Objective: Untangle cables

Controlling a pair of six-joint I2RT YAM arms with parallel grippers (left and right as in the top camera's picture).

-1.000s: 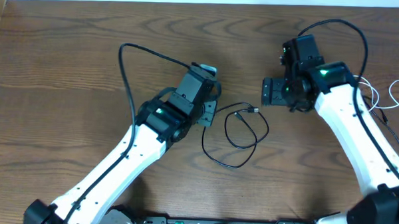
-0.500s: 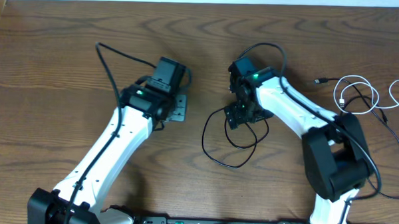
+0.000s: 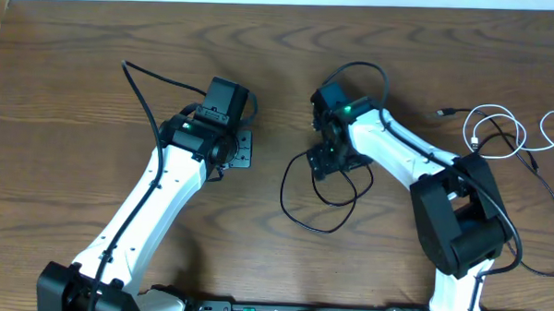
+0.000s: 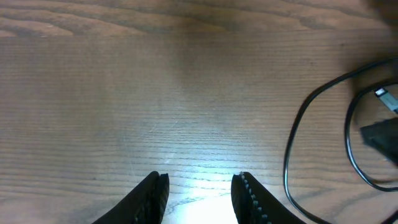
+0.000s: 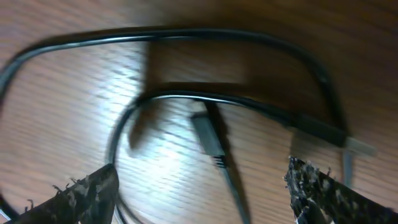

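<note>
Tabletop wood (image 3: pixel 67 84) is all that lies between the parted fingers of my left gripper (image 4: pixel 199 194), which grips nothing and sits just left of the black cable (image 3: pixel 284 195). My right gripper (image 5: pixel 205 186) hangs spread wide and empty over that cable's overlapping loops, one small plug (image 5: pixel 207 134) lying between its fingertips. At the far right the white cable (image 3: pixel 489 109) lies coiled, well apart from the black one.

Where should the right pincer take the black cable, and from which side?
Likely the plug lying flat between the open fingers of the right pincer, taken from straight above. The black cable loops loosely on the table, and the plug is its rigid-looking end, easier to pinch than thin cord.
</note>
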